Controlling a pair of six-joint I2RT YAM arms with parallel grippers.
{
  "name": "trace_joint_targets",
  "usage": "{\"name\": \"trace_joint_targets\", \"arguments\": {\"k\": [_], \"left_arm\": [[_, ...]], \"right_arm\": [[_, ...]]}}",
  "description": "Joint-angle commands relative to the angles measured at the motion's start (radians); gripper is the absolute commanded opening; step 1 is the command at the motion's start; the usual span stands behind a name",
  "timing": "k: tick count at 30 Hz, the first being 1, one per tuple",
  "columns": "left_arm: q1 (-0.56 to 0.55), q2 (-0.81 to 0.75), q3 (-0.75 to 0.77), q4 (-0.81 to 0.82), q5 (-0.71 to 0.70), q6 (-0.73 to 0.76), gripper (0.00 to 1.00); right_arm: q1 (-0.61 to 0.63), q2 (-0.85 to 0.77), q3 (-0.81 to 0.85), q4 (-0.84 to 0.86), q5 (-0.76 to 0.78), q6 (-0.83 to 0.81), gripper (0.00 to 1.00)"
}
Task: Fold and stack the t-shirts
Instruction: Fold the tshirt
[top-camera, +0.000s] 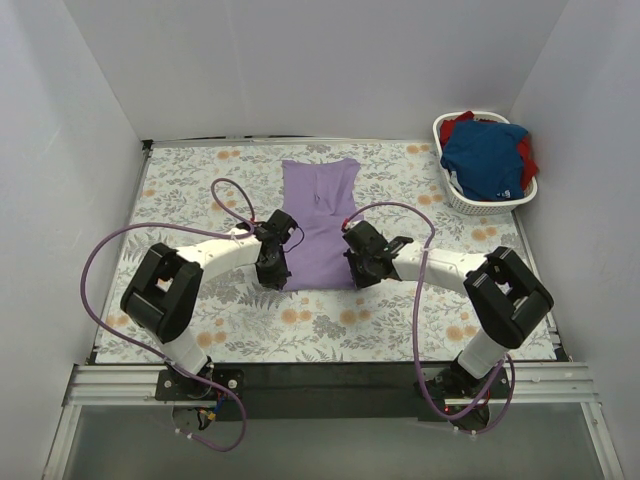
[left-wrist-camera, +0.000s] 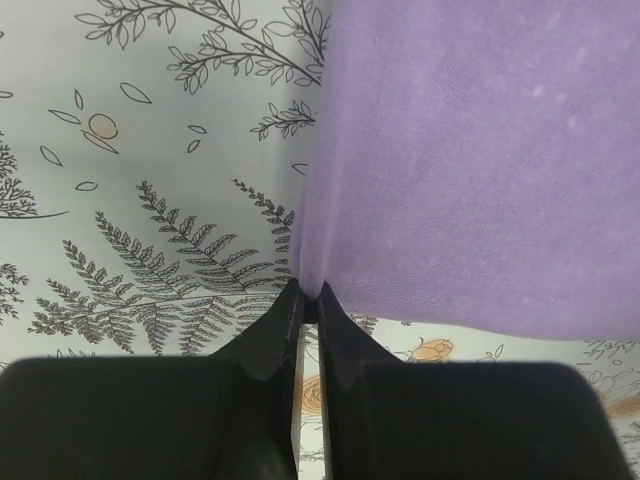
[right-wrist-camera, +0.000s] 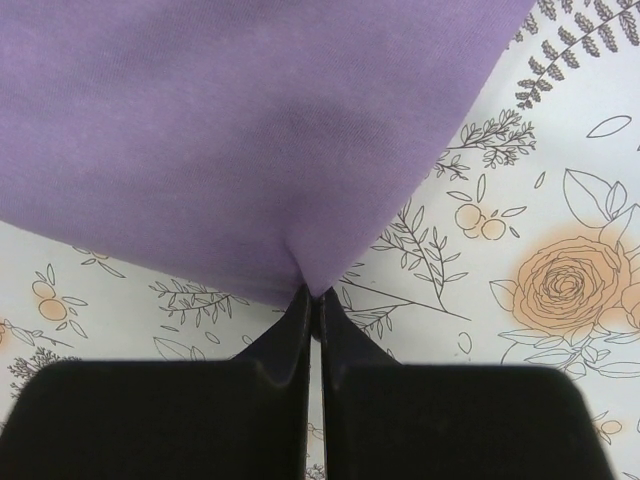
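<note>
White walls (top-camera: 330, 60) box in the floral desk (top-camera: 190, 190); both arms angle inward, left pincer (left-wrist-camera: 310, 293) and right pincer (right-wrist-camera: 313, 296) each clenched on the lavender t-shirt's (top-camera: 322, 215) near corners.

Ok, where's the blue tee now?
Top view, far right corner: the blue tee lies in the basket over the red tee, right of the lavender tee.

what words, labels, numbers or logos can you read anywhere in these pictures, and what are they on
None: no view holds any text that can be read.
purple t-shirt: plain cloth, no print or label showing.
tablecloth: only flowers and leaves, no lettering.
blue t-shirt and red t-shirt in the basket: too small to make out any label.
</note>
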Motion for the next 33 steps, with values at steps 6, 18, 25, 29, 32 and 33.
{"name": "trace_joint_targets", "arguments": {"k": [6, 18, 25, 29, 32, 33], "left_arm": [[-0.08, -0.088, -0.046, -0.188, -0.007, -0.054, 0.0], [-0.416, -0.441, -0.217, -0.384, 0.16, -0.41, 0.0], [-0.367, -0.382, -0.021, -0.36, 0.081, -0.314, 0.0], [-0.282, -0.323, 0.111, -0.316, 0.064, -0.214, 0.0], [-0.199, -0.296, 0.188, -0.273, 0.065, -0.147, 0.0], [-0.151, -0.29, 0.204, -0.265, 0.07, -0.131, 0.0]], "right_arm": [[0.045, -0.107, -0.056, -0.198, -0.143, -0.053, 0.01], [0.289, -0.426, -0.252, -0.44, -0.362, 0.138, 0.01], [0.208, -0.46, -0.02, -0.594, -0.2, 0.067, 0.01], [0.086, -0.425, 0.163, -0.612, -0.201, -0.037, 0.01], [-0.007, -0.365, 0.24, -0.616, -0.209, -0.129, 0.01], [-0.046, -0.348, 0.289, -0.614, -0.207, -0.148, 0.01]]}}
